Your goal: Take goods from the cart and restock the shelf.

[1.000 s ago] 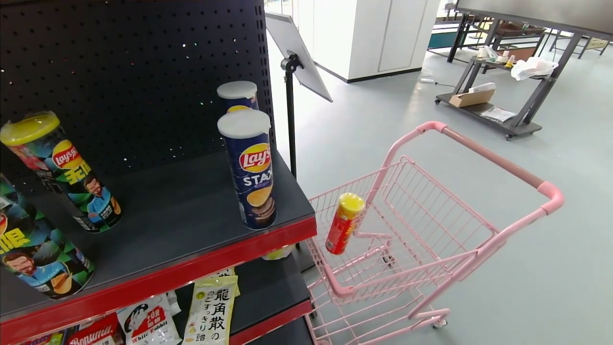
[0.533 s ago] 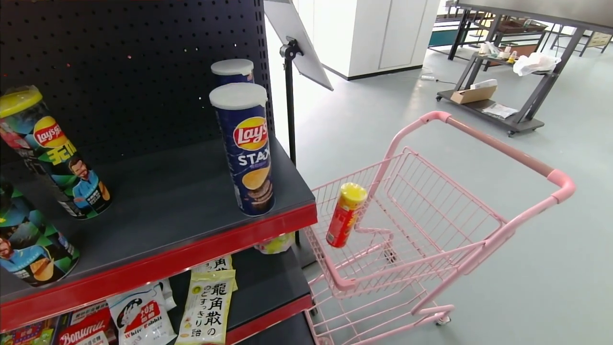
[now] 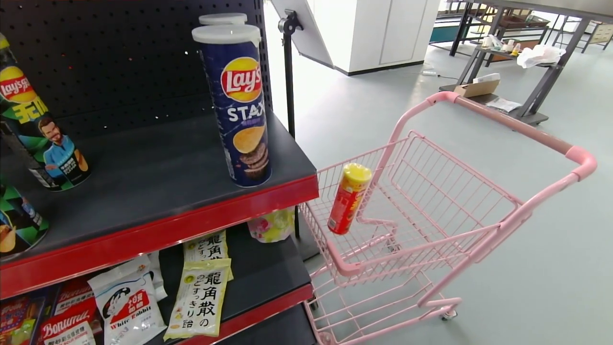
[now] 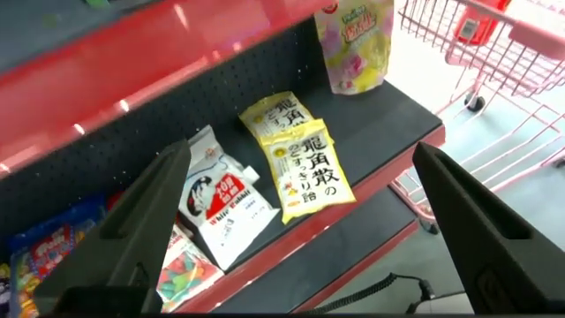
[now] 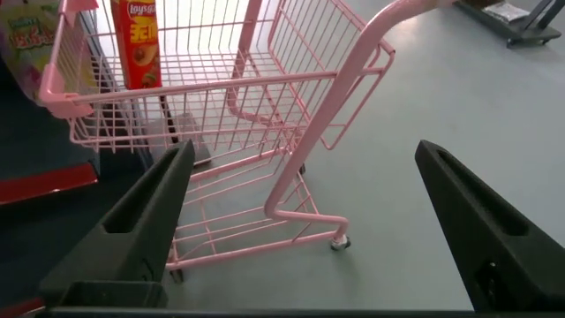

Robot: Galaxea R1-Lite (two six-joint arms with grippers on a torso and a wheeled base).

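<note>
A pink cart (image 3: 498, 120) stands to the right of the shelf (image 3: 158, 218). A red chip can with a yellow lid (image 3: 348, 197) leans in the cart's front left corner; the same red can (image 5: 141, 42) stands behind the cart's pink wire (image 5: 229, 84) in the right wrist view. My right gripper (image 5: 296, 221) hangs open, low beside the cart over the floor. My left gripper (image 4: 296, 221) is open in front of the lower shelf, facing a yellow snack bag (image 4: 309, 168) and a white snack bag (image 4: 221, 199). Both grippers hold nothing.
Two tall dark blue chip cans (image 3: 237, 100) stand at the upper shelf's right end, green cans (image 3: 38, 129) at its left. Snack bags (image 3: 203, 297) lie on the lower shelf. A stand with a tilted board (image 3: 287, 62) rises behind the shelf's corner. Beyond the cart is open grey floor.
The whole head view has shifted: the camera has come lower and nearer the shelf, with more of the lower shelf now in sight. The red can and the cart have kept their places.
</note>
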